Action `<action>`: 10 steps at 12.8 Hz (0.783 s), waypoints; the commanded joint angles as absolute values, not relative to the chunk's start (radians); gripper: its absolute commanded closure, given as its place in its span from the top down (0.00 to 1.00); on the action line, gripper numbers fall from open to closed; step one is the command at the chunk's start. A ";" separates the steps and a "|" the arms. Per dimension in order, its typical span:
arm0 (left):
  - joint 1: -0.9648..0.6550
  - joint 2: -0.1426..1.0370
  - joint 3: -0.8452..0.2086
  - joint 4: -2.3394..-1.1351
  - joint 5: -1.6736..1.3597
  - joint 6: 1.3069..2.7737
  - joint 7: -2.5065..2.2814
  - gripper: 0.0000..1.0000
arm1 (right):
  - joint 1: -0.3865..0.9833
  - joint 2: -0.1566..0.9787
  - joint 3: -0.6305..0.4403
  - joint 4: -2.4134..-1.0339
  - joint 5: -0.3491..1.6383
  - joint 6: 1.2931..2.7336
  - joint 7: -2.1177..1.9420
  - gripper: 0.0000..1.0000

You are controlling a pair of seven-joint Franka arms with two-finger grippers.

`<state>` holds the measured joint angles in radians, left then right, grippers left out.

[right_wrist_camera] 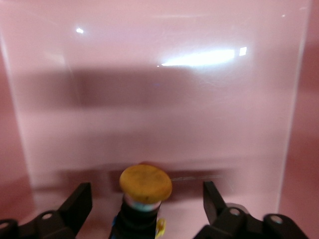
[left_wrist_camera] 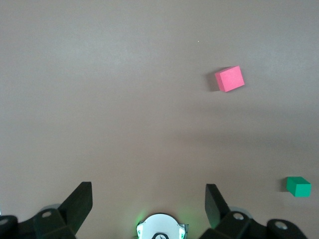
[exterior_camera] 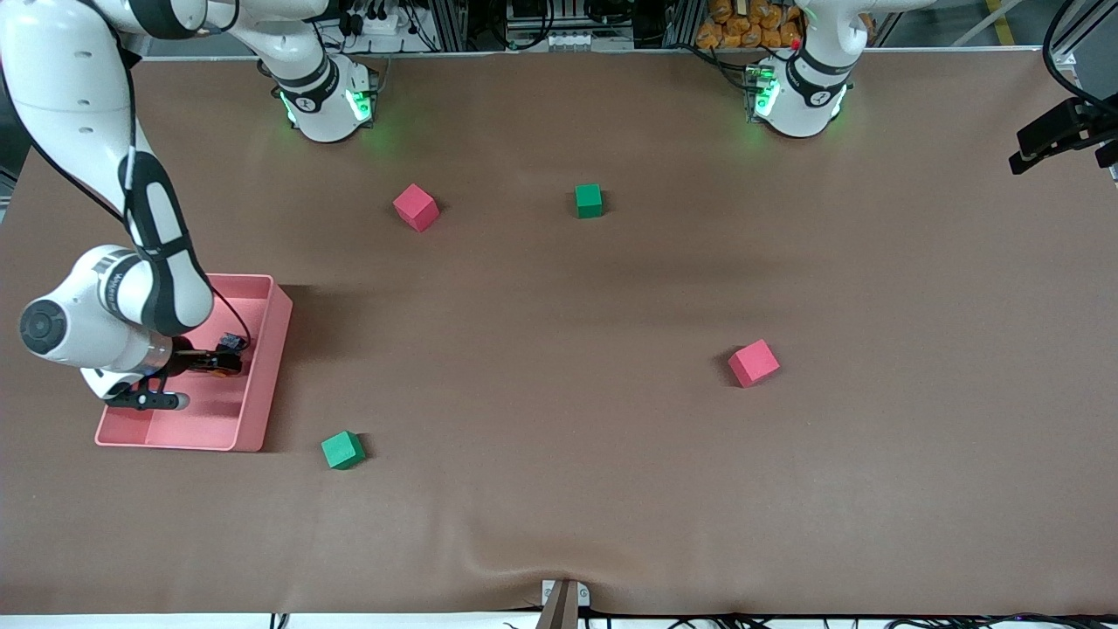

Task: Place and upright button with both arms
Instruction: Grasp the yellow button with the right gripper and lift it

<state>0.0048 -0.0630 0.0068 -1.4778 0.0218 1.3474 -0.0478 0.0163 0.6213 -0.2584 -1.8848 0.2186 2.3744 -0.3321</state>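
The button (right_wrist_camera: 146,184), with a round orange cap on a black body, lies in the pink tray (exterior_camera: 267,358) at the right arm's end of the table. My right gripper (right_wrist_camera: 147,191) is low inside the tray, open, with one dark finger on each side of the button and not touching it. In the front view the right gripper (exterior_camera: 218,360) shows over the tray under the white wrist. My left gripper (left_wrist_camera: 148,191) is open and empty, high over bare table near its own base; it is at the right edge of the front view.
A red cube (exterior_camera: 416,207) and a green cube (exterior_camera: 589,200) lie near the bases. Another red cube (exterior_camera: 753,362) lies toward the left arm's end. Another green cube (exterior_camera: 342,450) lies beside the tray, nearer the front camera. The left wrist view shows a red cube (left_wrist_camera: 230,78) and a green cube (left_wrist_camera: 298,186).
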 commanded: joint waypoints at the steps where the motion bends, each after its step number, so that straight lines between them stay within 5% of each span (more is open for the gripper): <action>1: 0.008 -0.063 0.005 -1.474 0.018 1.338 -0.048 1.00 | 0.012 0.634 -0.262 -1.893 0.271 2.412 -0.466 0.22; 2: 0.008 -0.063 0.005 -1.476 0.018 1.336 -0.048 1.00 | 0.014 0.632 -0.264 -1.887 0.272 2.404 -0.478 0.00; 5: 0.008 -0.063 0.005 -1.479 0.018 1.336 -0.048 1.00 | 0.015 0.618 -0.278 -1.777 0.270 2.208 -0.471 0.00; 10: 0.006 -0.054 0.003 -1.486 0.018 1.333 -0.049 1.00 | 0.079 0.620 -0.324 -1.377 0.252 1.670 -0.276 0.00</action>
